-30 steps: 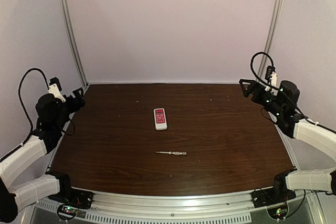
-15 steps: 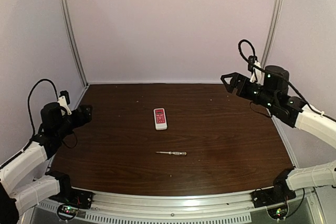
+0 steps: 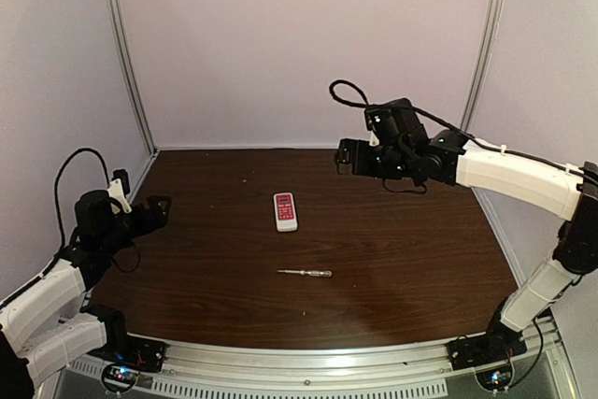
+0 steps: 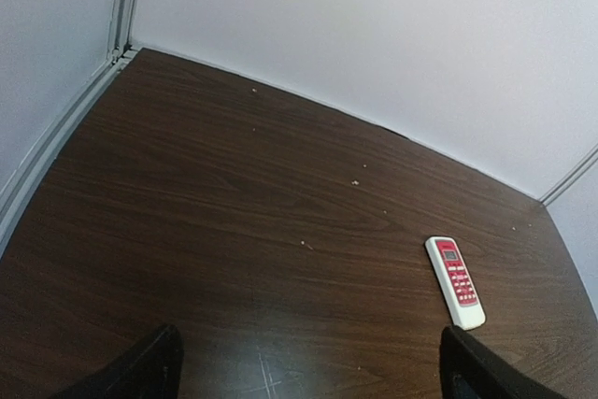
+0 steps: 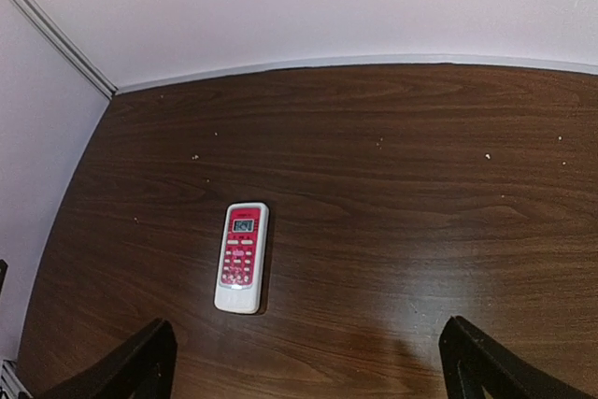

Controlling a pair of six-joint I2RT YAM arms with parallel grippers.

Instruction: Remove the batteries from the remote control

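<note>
The remote control [image 3: 285, 211] lies face up in the middle of the table, white with a red button panel. It also shows in the left wrist view [image 4: 455, 280] and the right wrist view [image 5: 242, 256]. No batteries are in view. My left gripper [image 3: 157, 208] is open and empty at the table's left edge, well left of the remote. My right gripper [image 3: 348, 158] is open and empty, raised over the far part of the table, right of and behind the remote. Its fingertips [image 5: 140, 362] frame the bottom of its wrist view.
A thin screwdriver [image 3: 306, 273] with a clear handle lies on the brown table [image 3: 402, 240], nearer than the remote. Pale walls with metal corner rails [image 3: 126, 53] enclose the table on three sides. Small crumbs dot the far part of the table.
My right arm has swung from the right edge far leftward and now reaches over the far middle of the table. My left gripper has lowered and moved slightly toward the table.
</note>
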